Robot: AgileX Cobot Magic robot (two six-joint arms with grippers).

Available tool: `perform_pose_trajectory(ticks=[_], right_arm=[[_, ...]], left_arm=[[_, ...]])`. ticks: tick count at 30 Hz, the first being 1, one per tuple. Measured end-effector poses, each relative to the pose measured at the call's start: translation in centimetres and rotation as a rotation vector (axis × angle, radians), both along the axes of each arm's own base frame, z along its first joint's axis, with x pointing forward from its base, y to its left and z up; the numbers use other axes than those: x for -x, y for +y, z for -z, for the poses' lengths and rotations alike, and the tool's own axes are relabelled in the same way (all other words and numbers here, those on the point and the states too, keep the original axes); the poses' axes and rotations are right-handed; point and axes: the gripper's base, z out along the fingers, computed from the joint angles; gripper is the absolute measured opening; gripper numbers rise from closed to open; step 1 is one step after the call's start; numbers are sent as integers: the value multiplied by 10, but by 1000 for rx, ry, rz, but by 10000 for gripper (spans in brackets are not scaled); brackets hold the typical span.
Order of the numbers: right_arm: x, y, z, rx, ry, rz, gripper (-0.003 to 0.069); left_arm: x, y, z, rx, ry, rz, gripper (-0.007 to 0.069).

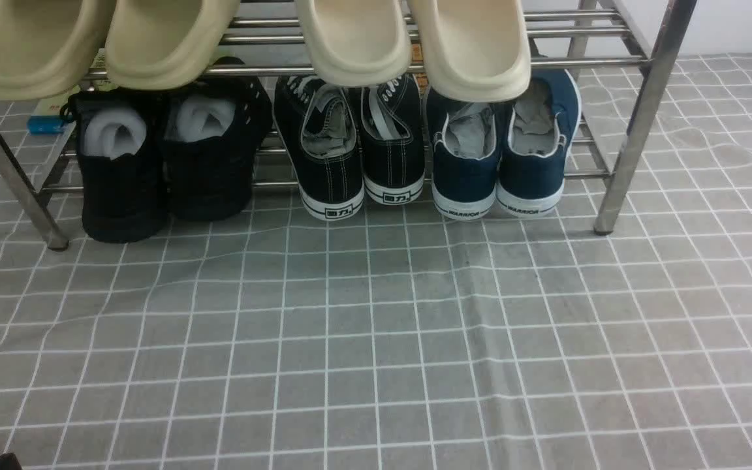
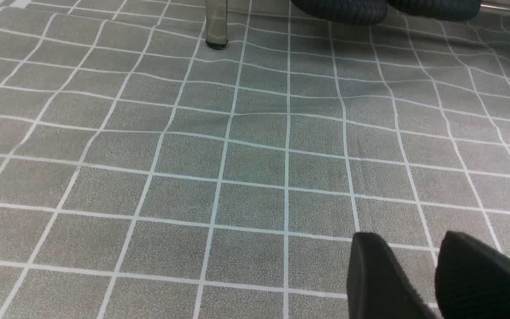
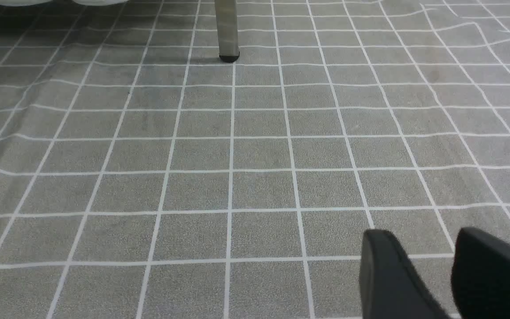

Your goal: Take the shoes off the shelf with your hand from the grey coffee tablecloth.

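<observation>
Shoes (image 1: 503,150) still on the shelf (image 1: 637,124); pick not yet started
Along the lower tier, from the frame's upper left: black ankle shoes (image 1: 167,156), black sneakers (image 1: 356,143), then the navy pair right of centre, heels outward. Over the grey coffee tablecloth (image 1: 376,339), left gripper (image 2: 409,239) and right gripper (image 3: 421,232) show fingers parted, holding nothing. Reaching, grasping and setting down all remain.

Even soft light, faint shadow under shelf (image 1: 642,111), wrist cams grainy.
</observation>
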Motion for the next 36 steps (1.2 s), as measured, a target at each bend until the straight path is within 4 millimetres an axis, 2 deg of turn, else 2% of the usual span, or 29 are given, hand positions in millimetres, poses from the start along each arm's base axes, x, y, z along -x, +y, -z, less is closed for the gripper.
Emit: perform_pose_trajectory(ticks=[29, 36], right_arm=[[0, 0, 0, 2, 0, 0, 240], [0, -4, 0, 121, 3, 6, 240]], left_arm=[[0, 0, 0, 0, 0, 0, 240], [0, 0, 0, 0, 0, 0, 240]])
